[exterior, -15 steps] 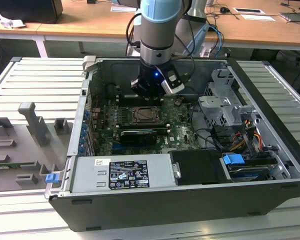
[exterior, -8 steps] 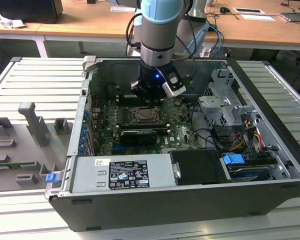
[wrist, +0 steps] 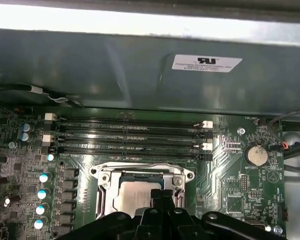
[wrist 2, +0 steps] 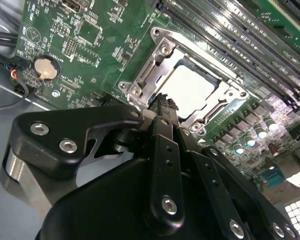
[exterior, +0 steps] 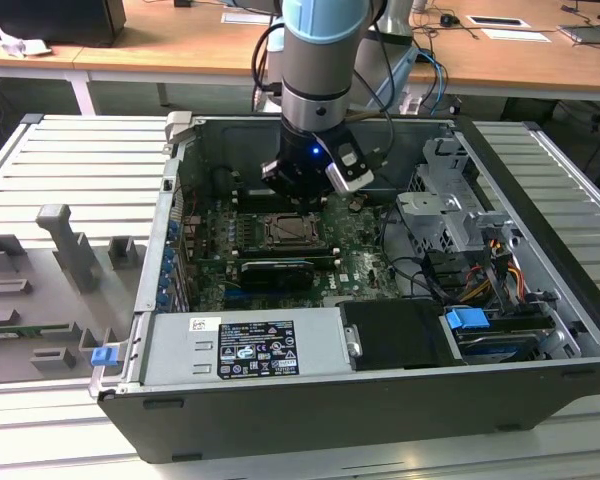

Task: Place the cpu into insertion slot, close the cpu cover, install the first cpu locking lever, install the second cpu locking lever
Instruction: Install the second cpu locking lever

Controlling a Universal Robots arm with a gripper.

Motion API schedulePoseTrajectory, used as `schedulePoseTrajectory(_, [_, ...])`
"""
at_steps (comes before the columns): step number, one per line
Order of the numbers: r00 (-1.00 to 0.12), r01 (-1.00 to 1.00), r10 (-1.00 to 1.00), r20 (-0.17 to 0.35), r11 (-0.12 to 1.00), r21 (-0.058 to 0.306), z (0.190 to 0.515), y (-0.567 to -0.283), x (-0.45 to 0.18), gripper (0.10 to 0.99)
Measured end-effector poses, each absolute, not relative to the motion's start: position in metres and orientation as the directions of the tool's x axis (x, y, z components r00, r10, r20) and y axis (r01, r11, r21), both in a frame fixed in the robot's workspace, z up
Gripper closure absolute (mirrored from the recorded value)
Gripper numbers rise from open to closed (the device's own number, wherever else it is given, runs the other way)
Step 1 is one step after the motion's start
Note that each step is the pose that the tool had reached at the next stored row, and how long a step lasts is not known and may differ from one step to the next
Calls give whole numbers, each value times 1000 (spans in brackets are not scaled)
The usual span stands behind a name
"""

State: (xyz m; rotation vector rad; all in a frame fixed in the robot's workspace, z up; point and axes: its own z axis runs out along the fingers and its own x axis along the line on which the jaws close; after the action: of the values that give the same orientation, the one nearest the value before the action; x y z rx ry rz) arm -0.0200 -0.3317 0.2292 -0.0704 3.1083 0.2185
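The cpu [wrist 2: 189, 91] sat flat in the motherboard's socket, its pale silver-beige metal top catching the light, with the cpu cover [wrist 2: 155, 62], a silvery-grey frame, lying closed around it. The gripper [wrist 2: 163, 101] hung just above the socket's edge, its black fingers [wrist: 162, 196] pressed together with nothing between them. In the exterior view the arm [exterior: 320, 60] reached down into the open computer case [exterior: 310, 400], over the green motherboard [exterior: 355, 245]
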Motion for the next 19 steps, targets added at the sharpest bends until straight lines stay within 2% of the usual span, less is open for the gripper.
schedulePoseTrajectory(19, [-999,-47,-43,-28,989,139,229,-347,-20,980])
